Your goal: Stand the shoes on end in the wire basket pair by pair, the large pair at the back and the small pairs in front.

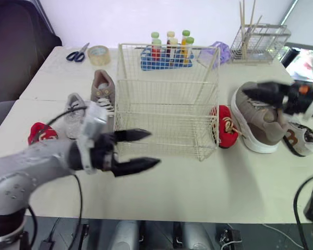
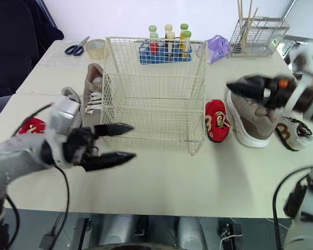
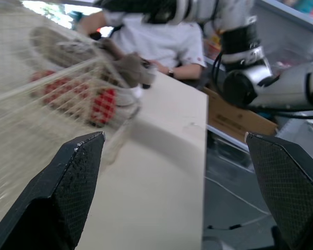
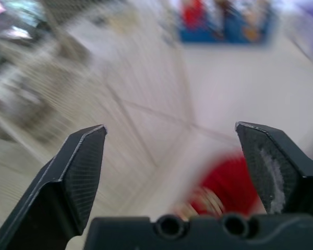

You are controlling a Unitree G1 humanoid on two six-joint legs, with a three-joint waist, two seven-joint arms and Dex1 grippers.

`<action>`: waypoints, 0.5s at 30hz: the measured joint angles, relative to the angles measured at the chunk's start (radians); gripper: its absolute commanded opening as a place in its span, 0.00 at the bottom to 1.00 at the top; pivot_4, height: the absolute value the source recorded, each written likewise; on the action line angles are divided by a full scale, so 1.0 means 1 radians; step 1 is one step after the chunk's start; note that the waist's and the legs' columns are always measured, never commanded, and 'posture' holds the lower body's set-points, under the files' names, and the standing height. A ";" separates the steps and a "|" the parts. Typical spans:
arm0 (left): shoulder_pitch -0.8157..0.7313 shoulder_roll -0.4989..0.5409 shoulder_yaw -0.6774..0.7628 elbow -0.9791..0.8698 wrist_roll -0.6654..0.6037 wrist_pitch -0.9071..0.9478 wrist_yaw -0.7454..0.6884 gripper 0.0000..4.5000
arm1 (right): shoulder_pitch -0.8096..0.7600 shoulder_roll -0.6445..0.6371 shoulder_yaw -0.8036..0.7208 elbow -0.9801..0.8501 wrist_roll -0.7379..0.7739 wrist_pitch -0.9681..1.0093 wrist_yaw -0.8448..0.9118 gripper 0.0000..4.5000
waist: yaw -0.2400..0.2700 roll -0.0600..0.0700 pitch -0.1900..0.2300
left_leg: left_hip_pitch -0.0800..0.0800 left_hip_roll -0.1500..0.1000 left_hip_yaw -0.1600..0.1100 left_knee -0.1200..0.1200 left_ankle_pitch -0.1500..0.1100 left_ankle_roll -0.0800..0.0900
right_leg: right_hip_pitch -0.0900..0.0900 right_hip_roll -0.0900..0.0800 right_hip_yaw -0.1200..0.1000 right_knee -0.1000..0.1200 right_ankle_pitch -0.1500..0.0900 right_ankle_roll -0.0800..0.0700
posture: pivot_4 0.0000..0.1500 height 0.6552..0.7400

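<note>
An empty white wire basket (image 1: pixel 167 99) stands mid-table. To its right lie a small red shoe (image 1: pixel 227 125), a large grey-brown sneaker (image 1: pixel 258 122) and a small whitish shoe. On the basket's left are a brown shoe (image 1: pixel 103 88), a small grey shoe (image 1: pixel 75 112) and another small red shoe (image 1: pixel 41 133). My left gripper (image 1: pixel 154 149) hovers open in front of the basket's left front corner, holding nothing. Above the large sneaker, my right gripper (image 1: pixel 250 89) is open and empty; in the right wrist view the red shoe (image 4: pixel 227 192) shows blurred between its fingers.
Behind the basket stands a blue rack of bottles (image 1: pixel 169 49). A tape roll (image 1: pixel 98 53) and scissors (image 1: pixel 77 53) lie at the back left. A wire holder with sticks (image 1: pixel 258 41) is at the back right. A person (image 3: pixel 156 41) sits beyond the table's right end.
</note>
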 measured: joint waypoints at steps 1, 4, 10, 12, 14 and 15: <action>-0.011 -0.028 -0.020 -0.009 0.004 -0.008 0.022 1.00 | 0.061 0.025 -0.056 -0.049 -0.023 -0.037 -0.042 0.95 | 0.001 0.001 -0.001 | 0.001 0.001 0.000 0.000 0.000 0.000 | 0.001 0.001 0.000 0.000 0.000 0.000 | 1.00 1.00; -0.006 -0.077 -0.097 -0.041 0.057 -0.037 0.056 1.00 | 0.259 0.105 -0.194 -0.184 -0.058 -0.100 -0.129 0.95 | -0.001 0.000 -0.001 | 0.006 0.003 0.000 0.001 0.002 -0.003 | 0.006 0.004 0.000 0.001 0.000 0.001 | 1.00 1.00; 0.042 -0.077 -0.159 -0.090 0.082 -0.047 0.038 1.00 | 0.470 0.266 -0.244 -0.308 -0.028 -0.120 -0.216 0.95 | -0.004 0.004 -0.003 | 0.017 0.005 0.000 0.001 0.000 0.001 | 0.014 0.007 0.003 0.002 0.000 0.001 | 1.00 1.00; 0.046 -0.077 -0.159 -0.091 0.086 -0.057 0.041 1.00 | 0.473 0.281 -0.239 -0.317 -0.020 -0.144 -0.242 0.95 | -0.003 0.003 -0.003 | 0.018 0.005 0.000 0.001 -0.001 0.001 | 0.015 0.007 0.003 0.002 0.000 0.001 | 1.00 1.00; 0.067 -0.076 -0.160 -0.092 0.086 -0.063 0.045 1.00 | 0.473 0.309 -0.203 -0.313 -0.018 -0.172 -0.271 0.95 | -0.002 0.003 -0.003 | 0.017 0.005 0.000 0.001 0.000 0.001 | 0.015 0.008 0.004 0.002 0.000 0.000 | 1.00 1.00; 0.071 -0.075 -0.159 -0.093 0.086 -0.064 0.046 1.00 | 0.471 0.320 -0.187 -0.308 -0.017 -0.181 -0.279 0.95 | -0.001 0.003 -0.003 | 0.016 0.005 0.000 0.001 0.000 0.001 | 0.014 0.008 0.004 0.002 0.000 0.000 | 1.00 1.00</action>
